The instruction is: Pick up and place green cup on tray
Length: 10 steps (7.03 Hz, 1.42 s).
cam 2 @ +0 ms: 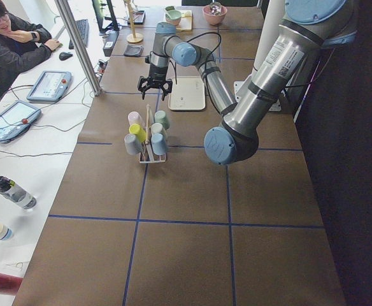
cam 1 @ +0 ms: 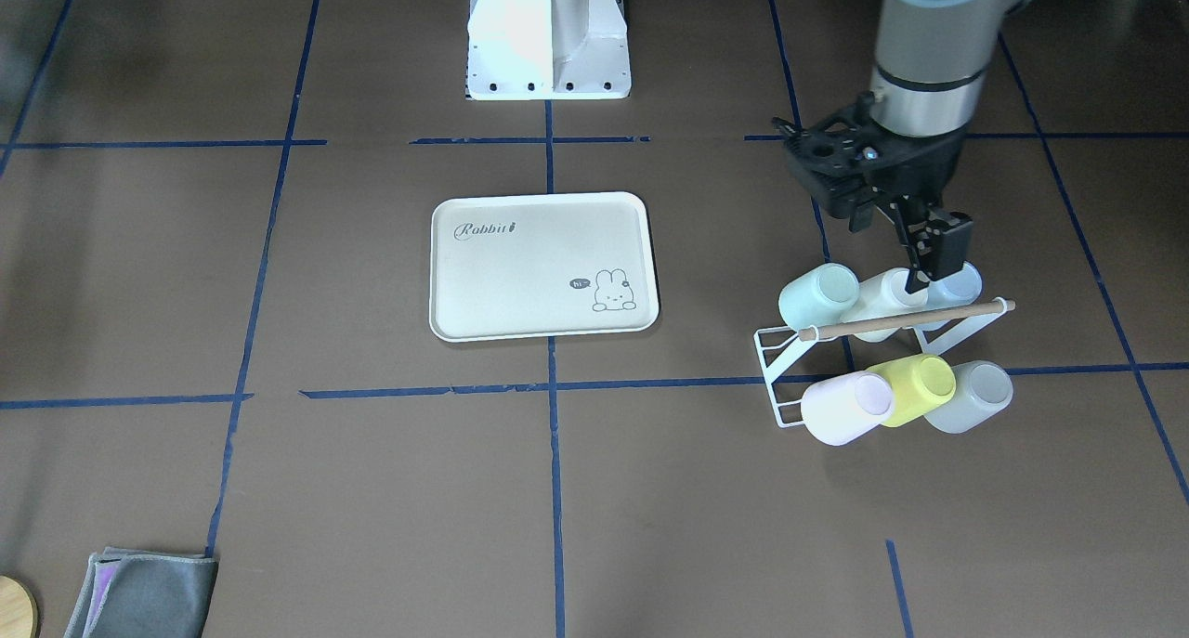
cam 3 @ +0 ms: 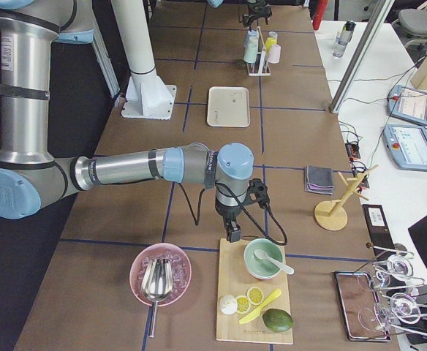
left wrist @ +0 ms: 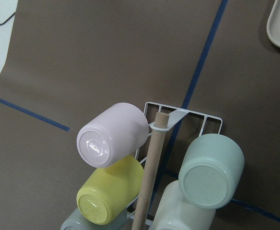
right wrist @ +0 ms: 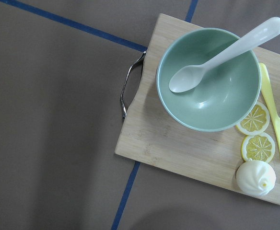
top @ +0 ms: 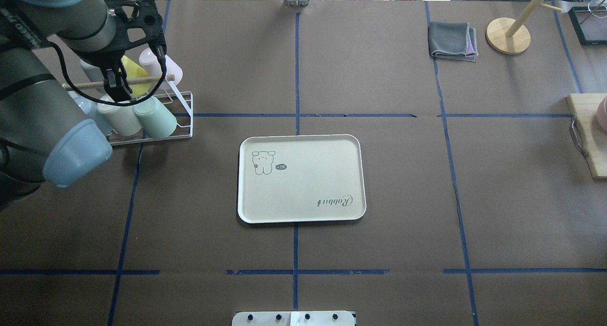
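Jaws parted and empty, the left gripper [top: 116,88] is held above the wire rack [top: 191,115], lined up for the pick. The green cup [top: 155,118] is propped on the rack's right-end peg, and the tray [top: 301,179] is laid flat well right of the rack to receive it. The right gripper [cam 3: 232,235] is parked far off, and it is open and empty.

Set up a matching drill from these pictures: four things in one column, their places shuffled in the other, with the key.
Things
1. green cup
2. tray
3. white spoon
4. yellow cup

Places
a. in the bowl on the cutting board
b. on the wire rack, at the end of a row, on the tray's side
c. lying flat, rabbit drawing facing up
d. on the wire rack, in the middle of a row

Pairs: 1-b, 2-c, 3-a, 4-d
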Tool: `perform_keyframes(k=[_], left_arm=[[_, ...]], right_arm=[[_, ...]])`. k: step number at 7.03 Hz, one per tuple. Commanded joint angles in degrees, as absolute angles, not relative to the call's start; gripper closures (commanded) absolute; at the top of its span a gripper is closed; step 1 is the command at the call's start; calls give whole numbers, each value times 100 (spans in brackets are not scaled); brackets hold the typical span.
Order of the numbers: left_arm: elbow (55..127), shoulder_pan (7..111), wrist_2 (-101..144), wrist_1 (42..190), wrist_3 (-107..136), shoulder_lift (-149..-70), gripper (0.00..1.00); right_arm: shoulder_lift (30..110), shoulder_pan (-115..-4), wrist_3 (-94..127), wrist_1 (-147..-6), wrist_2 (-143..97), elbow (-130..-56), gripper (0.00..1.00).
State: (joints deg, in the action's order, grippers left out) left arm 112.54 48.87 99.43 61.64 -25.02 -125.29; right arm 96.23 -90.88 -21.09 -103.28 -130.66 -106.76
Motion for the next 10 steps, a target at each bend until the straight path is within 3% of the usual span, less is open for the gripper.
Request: perform_keyframes(k=[1,3,5,10], left_arm=[[11250,4345,8866,4848,-3073,-13050,0],[11032,3755,7809,3889,-3102,-13393,0],[10409,3543,7263,3850,-3416,-13596,0],[9775,2839,6382,3683,-3612,-13500,0]], right_arm=[[9624,-9088,-2109,-10336,-13069,-10670,0],[9642,-9088,-2101,-10327,-13069,-10687,0],[9659,-9088,-2101,-10327,-13069,-10696,0],[9685,-9088,-2101,-10327,-13069,-10661,0]])
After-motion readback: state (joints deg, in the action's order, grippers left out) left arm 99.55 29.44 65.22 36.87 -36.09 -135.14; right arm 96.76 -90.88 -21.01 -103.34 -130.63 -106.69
